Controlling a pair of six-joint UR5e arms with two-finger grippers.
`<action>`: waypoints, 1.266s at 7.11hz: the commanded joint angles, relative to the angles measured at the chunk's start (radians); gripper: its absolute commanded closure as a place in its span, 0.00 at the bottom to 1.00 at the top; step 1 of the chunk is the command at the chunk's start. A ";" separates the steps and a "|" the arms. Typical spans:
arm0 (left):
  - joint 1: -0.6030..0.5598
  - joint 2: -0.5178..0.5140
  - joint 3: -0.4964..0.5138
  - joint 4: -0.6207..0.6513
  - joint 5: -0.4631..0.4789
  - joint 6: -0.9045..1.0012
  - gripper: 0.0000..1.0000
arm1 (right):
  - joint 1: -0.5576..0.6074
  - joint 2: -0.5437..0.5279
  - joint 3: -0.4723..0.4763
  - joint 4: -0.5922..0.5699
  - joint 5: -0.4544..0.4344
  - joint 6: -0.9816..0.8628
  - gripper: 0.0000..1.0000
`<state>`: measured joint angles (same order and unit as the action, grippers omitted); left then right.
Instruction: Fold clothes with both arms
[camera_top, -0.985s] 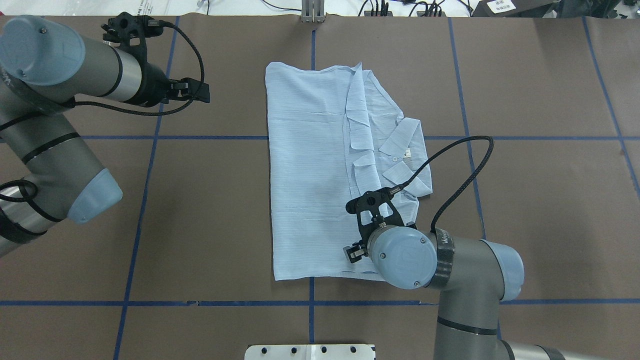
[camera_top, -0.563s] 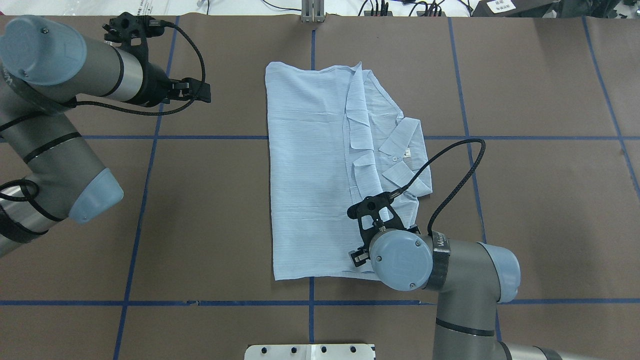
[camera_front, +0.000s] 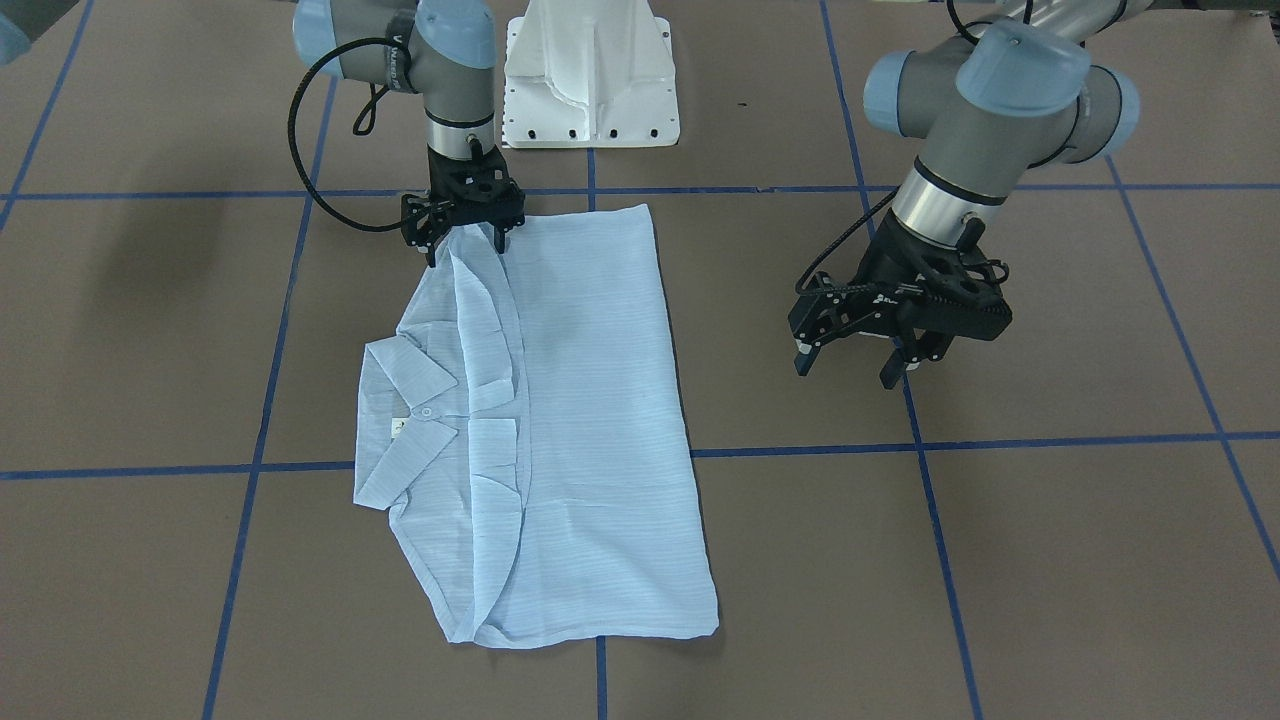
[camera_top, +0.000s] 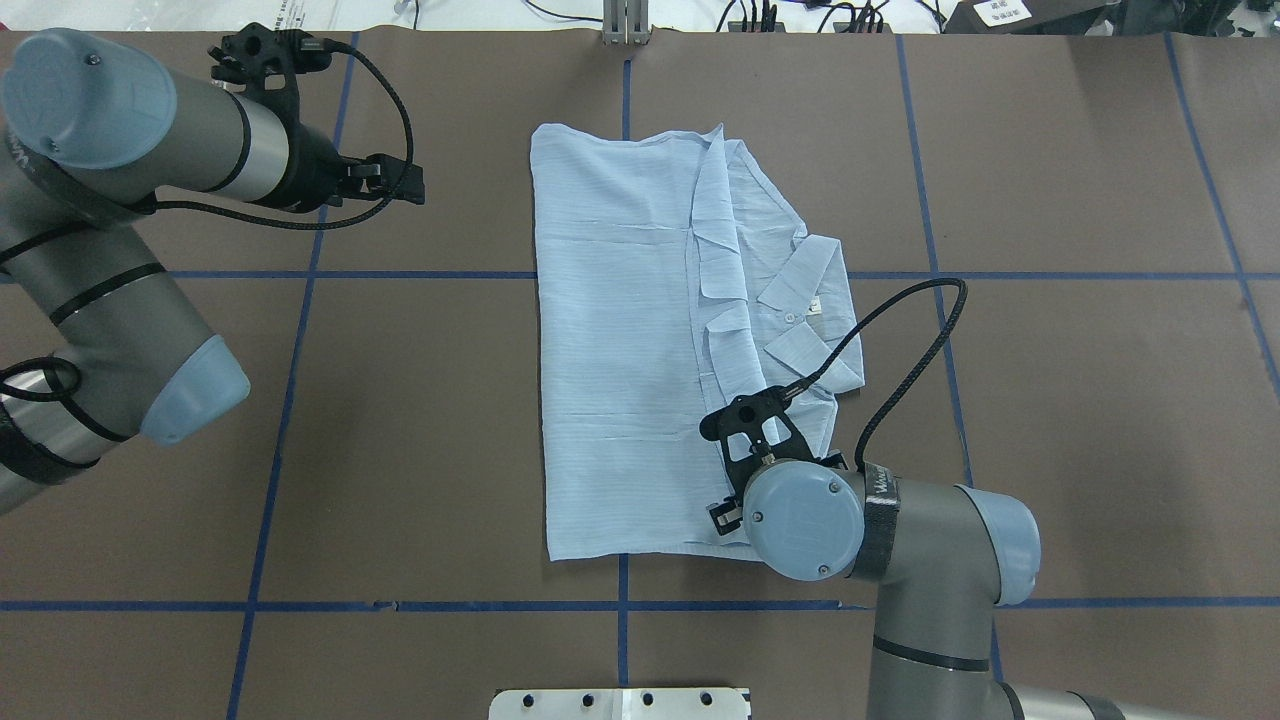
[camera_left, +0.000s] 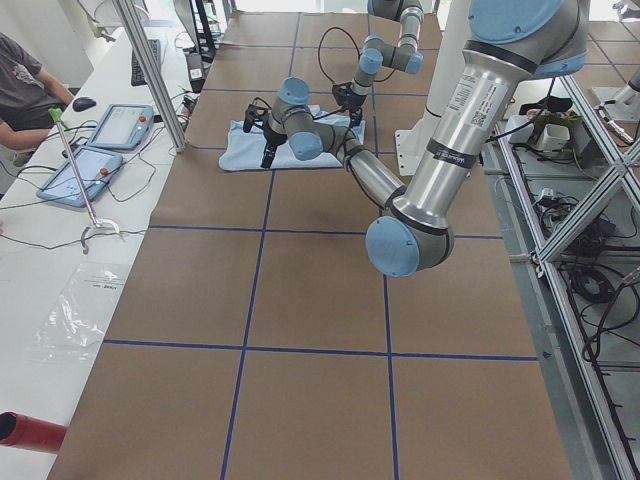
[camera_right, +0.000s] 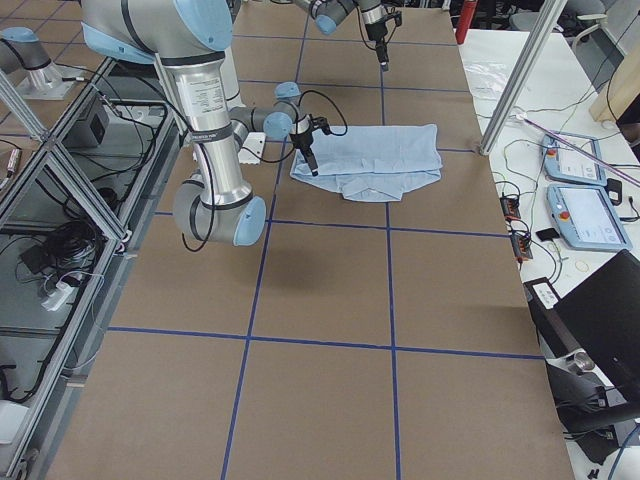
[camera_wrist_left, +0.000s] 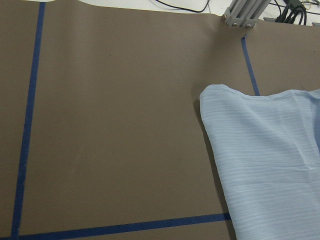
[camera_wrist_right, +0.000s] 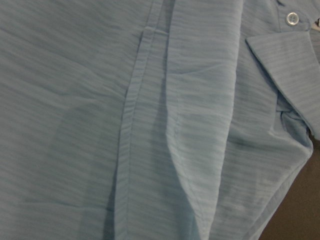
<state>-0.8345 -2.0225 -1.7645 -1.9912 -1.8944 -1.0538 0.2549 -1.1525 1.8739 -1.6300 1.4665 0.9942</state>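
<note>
- Two fingers of the right gripper (camera_front: 466, 250) stood spread and unclenched, straddling the nearest corner of the shirt (camera_front: 590, 400), where its folded-over flap began; nothing was pinched.
- A sound pinch, I judged, needed the tips pressed down to the table (camera_front: 1000, 550), with every layer between them, not the top flap alone.
- Beyond those fingers lay the collar (camera_front: 405, 372), flat; a low, slow lift would spare it.
- Farthest off, the left gripper (camera_front: 843, 370) hung released over bare table, well apart from the cloth; it should take a second corner first.

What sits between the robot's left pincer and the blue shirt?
Nothing: only bare brown table lies between the left pincer and the shirt, as the front-facing view shows most plainly.
</note>
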 joint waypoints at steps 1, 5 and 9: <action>0.000 -0.002 -0.006 0.000 0.000 0.000 0.00 | 0.006 -0.003 -0.009 -0.001 0.000 -0.002 0.00; 0.005 -0.015 -0.010 0.005 -0.002 -0.003 0.00 | 0.093 -0.080 0.020 0.002 0.015 -0.109 0.00; 0.009 -0.030 -0.009 0.008 -0.002 -0.003 0.00 | 0.194 -0.264 0.143 0.015 0.040 -0.201 0.00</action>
<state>-0.8261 -2.0515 -1.7752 -1.9847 -1.8960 -1.0579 0.4084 -1.4001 1.9965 -1.6189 1.4926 0.8238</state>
